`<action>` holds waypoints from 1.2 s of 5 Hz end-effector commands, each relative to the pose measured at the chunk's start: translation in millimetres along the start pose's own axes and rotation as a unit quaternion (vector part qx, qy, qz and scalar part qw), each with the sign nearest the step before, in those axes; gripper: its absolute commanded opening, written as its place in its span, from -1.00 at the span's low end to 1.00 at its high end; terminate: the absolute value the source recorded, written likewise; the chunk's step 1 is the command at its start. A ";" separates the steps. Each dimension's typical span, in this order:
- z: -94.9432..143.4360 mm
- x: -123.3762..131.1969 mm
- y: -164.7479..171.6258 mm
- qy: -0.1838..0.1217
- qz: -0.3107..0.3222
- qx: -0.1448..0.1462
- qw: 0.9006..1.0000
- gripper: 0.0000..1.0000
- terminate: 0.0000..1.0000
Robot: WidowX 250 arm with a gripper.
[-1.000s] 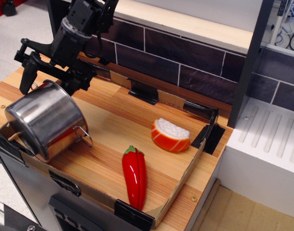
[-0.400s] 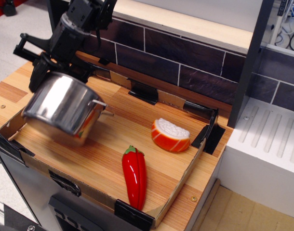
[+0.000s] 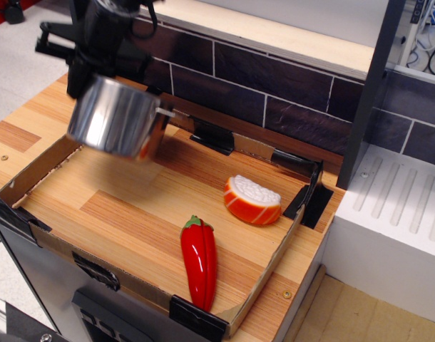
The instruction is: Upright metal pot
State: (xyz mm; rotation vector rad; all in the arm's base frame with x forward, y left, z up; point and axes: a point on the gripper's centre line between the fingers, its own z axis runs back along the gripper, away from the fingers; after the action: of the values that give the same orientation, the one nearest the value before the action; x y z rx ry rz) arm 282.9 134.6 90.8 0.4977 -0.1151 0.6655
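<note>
Hand [image 3: 96, 60] high at back-left, clamped on raised, nearly upright metal pot [image 3: 118, 117].

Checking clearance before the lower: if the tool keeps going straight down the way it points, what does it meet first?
Likely bare tray floor. The tool holds the metal pot above the tray's back-left part; the chili pepper and salmon sushi piece sit off to the right. Depth is uncertain.

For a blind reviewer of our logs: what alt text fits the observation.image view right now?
A black robot claw holds a shiny metal pot in the air above the far left of a shallow cardboard tray on a wooden counter. A red toy pepper and a salmon sushi piece lie in the tray.
</note>
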 end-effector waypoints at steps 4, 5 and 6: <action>-10.0 -33.5 -11.5 -0.117 -0.046 -0.086 0.988 1.00 -1.00; -6.8 -31.6 -6.4 -0.049 -0.063 -0.072 0.994 1.00 -1.00; -3.5 -28.1 0.1 -0.002 -0.068 -0.054 0.996 1.00 -1.00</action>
State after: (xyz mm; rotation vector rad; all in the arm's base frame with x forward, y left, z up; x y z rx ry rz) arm 261.1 119.6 62.5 0.3924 -0.0706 0.5184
